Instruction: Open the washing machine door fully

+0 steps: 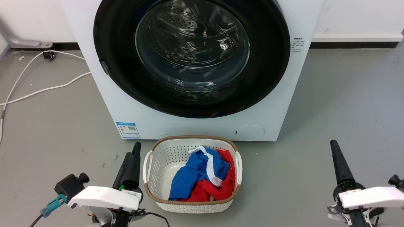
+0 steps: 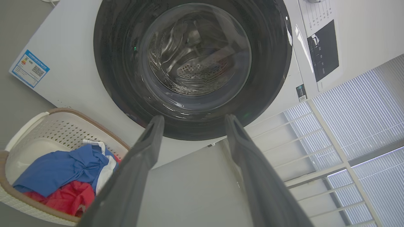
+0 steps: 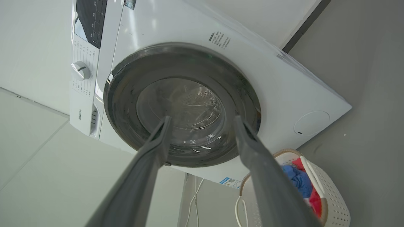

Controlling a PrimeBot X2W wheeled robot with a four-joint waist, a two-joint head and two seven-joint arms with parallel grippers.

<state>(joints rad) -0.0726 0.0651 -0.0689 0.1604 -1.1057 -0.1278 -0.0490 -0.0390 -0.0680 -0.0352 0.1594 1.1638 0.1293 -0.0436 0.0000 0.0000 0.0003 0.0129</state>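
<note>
The washing machine door (image 1: 192, 104), a glossy black disc with a clear glass bowl in its centre, lies flat against the white machine (image 1: 277, 104). A small grey fitting (image 1: 105, 67) sits on its left rim. My left gripper (image 1: 136, 146) is low on the floor side, left of the basket and well short of the door. In the left wrist view the left gripper (image 2: 194, 118) is open and empty, pointing at the door (image 2: 194, 63). My right gripper (image 1: 334, 145) stands at the lower right. In its wrist view the right gripper (image 3: 202, 119) is open and empty before the door (image 3: 181, 63).
A white laundry basket (image 1: 151, 164) with blue and red clothes (image 1: 202, 176) stands on the grey floor right in front of the machine, between my arms. White cables (image 1: 47, 88) run over the floor at the left. A small round white flap (image 1: 249, 132) sits low on the machine.
</note>
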